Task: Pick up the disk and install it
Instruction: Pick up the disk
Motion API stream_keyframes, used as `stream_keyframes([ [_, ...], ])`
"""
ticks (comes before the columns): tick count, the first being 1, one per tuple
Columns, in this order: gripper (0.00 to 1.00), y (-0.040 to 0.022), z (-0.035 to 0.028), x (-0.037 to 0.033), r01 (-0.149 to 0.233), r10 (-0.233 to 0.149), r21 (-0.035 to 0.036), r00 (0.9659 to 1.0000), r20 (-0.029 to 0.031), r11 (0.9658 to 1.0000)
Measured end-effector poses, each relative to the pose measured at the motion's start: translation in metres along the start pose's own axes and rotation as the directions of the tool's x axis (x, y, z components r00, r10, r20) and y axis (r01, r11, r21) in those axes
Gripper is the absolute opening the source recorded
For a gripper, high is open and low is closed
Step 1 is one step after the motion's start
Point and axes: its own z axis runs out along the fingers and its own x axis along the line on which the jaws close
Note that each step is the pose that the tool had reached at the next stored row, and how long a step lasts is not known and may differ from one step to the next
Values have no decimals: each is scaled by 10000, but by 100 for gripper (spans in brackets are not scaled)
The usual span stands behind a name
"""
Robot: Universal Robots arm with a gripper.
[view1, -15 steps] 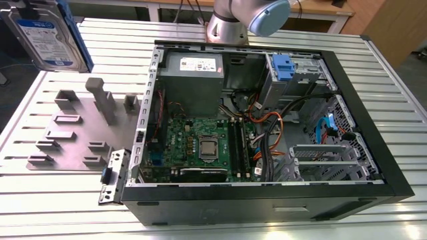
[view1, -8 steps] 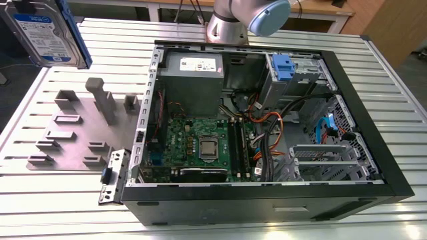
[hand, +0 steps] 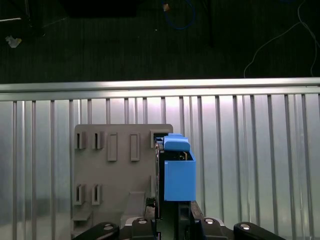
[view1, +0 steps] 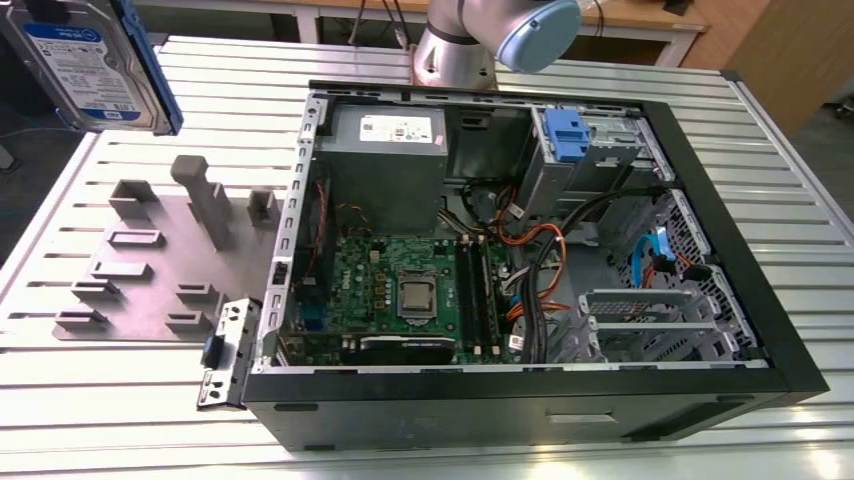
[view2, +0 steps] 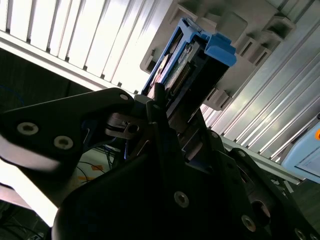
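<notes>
Case (view1: 743,250) lies open upward; cables (view1: 534,240) (orange, black) crowd the drive bay (view1: 621,150); disk (view1: 87,70) hangs clear.

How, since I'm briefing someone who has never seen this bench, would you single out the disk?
Start at the open computer case, then the grey slotted plate on the exterior view's left. The gripper holds the disk up over that plate. Unlike the plain blue piece inside the case, it is silver, with a blue-and-white label and blue frame.

Looks like a robotics lab or workshop: slatted aluminium desk (view1: 134,400), robot arm (view1: 461,55) mounted on it, opened computer case (view1: 467,410), grey parts fixture (view1: 147,275), cables (hand: 270,35) on dark floor.
</notes>
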Motion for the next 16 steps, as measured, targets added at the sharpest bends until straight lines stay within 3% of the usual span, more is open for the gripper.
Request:
stream_keyframes([
  [6,35,1,-13,0,0,0,-5,10000,-3,10000],
  [12,35,5,-135,-6,0,0,0,10000,0,10000],
  [16,35,6,-177,-7,1,-1,-1,10000,0,10000],
])
